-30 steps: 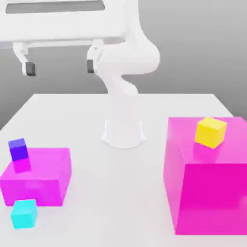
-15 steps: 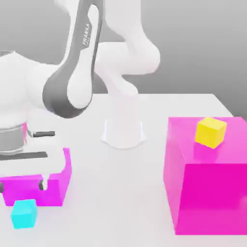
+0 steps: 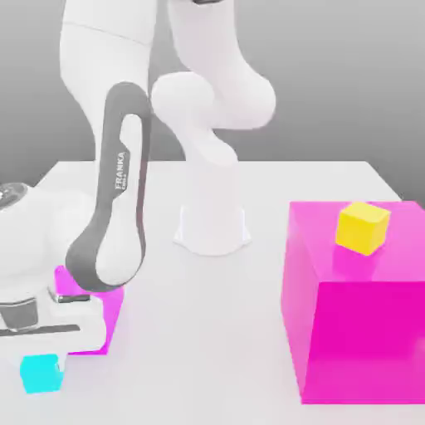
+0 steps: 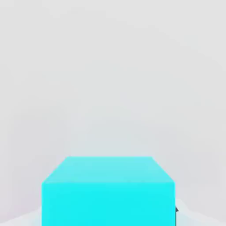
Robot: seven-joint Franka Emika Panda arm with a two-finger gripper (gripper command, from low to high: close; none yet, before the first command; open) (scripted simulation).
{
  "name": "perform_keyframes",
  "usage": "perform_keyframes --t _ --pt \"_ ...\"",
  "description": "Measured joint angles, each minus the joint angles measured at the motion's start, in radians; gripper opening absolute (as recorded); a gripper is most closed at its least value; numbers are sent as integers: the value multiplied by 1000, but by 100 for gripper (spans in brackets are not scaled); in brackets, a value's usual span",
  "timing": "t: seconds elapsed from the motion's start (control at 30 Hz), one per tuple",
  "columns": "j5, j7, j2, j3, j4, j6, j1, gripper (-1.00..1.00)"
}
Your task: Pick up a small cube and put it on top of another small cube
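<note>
Worktop (image 3: 212, 332) pale, near white, smooth; far edge straight, side edges slanting outward toward the viewer. Room behind: plain grey wall (image 3: 324, 75), no markings, paler toward the top. Arm (image 3: 116, 174) on its base (image 3: 212, 228), standing toward the worktop's far edge. Cyan cube (image 3: 41, 375) low at the exterior view's left, toward that side edge of the worktop; gripper (image 3: 41, 365) above it, fingers closed on the cube. Small magenta block (image 3: 101, 319) just beyond. Large magenta block (image 3: 361, 340) at the exterior view's right, yellow cube (image 3: 363, 227) on its top, between far and near edges.
</note>
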Motion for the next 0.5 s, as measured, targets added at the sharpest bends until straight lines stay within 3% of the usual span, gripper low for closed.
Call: perform_keyframes --t 0.13,0.5 --pt "-97 69 -141 -26 -23 -113 68 -100" --pt "-216 128 -525 204 -1 -508 423 -100"
